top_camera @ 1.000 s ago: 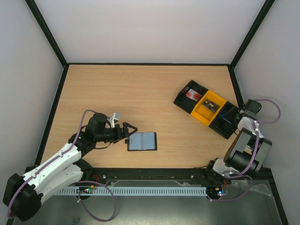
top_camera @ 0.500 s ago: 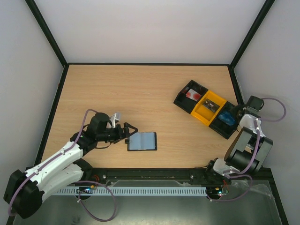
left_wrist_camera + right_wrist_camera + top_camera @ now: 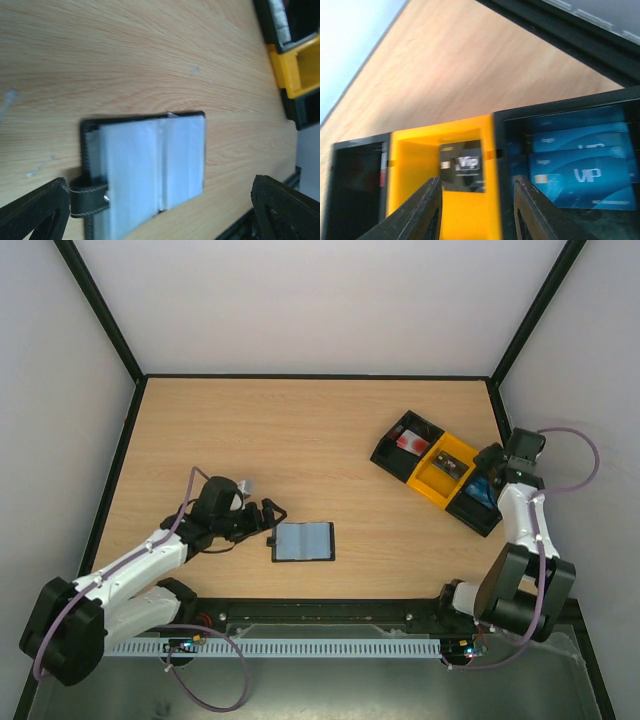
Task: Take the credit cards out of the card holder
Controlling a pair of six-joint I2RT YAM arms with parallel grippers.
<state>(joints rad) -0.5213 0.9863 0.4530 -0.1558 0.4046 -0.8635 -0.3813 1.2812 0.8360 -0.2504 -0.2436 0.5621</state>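
Observation:
The card holder [image 3: 303,541] lies open and flat on the table, near the front. In the left wrist view the card holder [image 3: 90,145] shows its black rim, a strap with a snap, and two pale blue-grey plastic sleeves [image 3: 150,170] covering its halves. My left gripper [image 3: 272,522] is open and empty just left of the holder, and in its own view the gripper [image 3: 159,200] has the jaws spread wide around the holder's near end. My right gripper [image 3: 487,468] is open and empty over the tray at the right, far from the holder; in its own view the gripper [image 3: 477,200] hangs above the yellow compartment.
A long black-and-yellow three-compartment tray [image 3: 425,480] stands at the right. In the right wrist view the tray [image 3: 410,165] holds a black VIP card [image 3: 461,166] in the yellow part and blue VIP cards [image 3: 580,155] in the black part. A red-and-white object [image 3: 409,441] lies in the far compartment.
My right arm has swung from the table's right edge up over the tray. My left arm has shifted slightly; its gripper stays open beside the holder's left edge.

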